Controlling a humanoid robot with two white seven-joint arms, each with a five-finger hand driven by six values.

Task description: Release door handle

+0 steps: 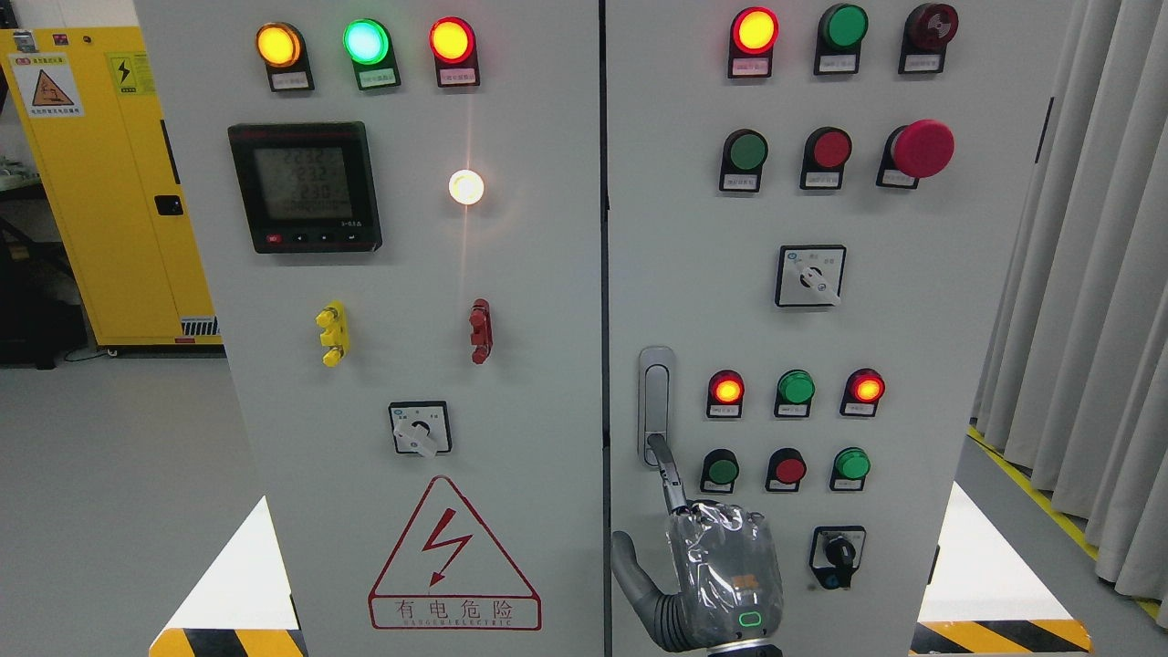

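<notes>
The silver door handle (656, 401) stands upright on the left edge of the cabinet's right door (912, 328). My right hand (677, 500), wrapped in clear plastic, comes up from the bottom edge just below the handle. Its index finger (666, 470) is stretched out and its tip touches the handle's lower end. The thumb (630, 570) is spread away to the left and nothing is grasped. The door lies flush with the left door (411, 328), with a dark seam between them.
Lit indicator lamps, push buttons, a red mushroom stop button (922, 148) and rotary switches (810, 276) cover both doors near the hand. A yellow cabinet (109, 182) stands at the far left and grey curtains (1095, 274) hang on the right. Hazard-striped blocks (999, 636) sit at the cabinet's foot.
</notes>
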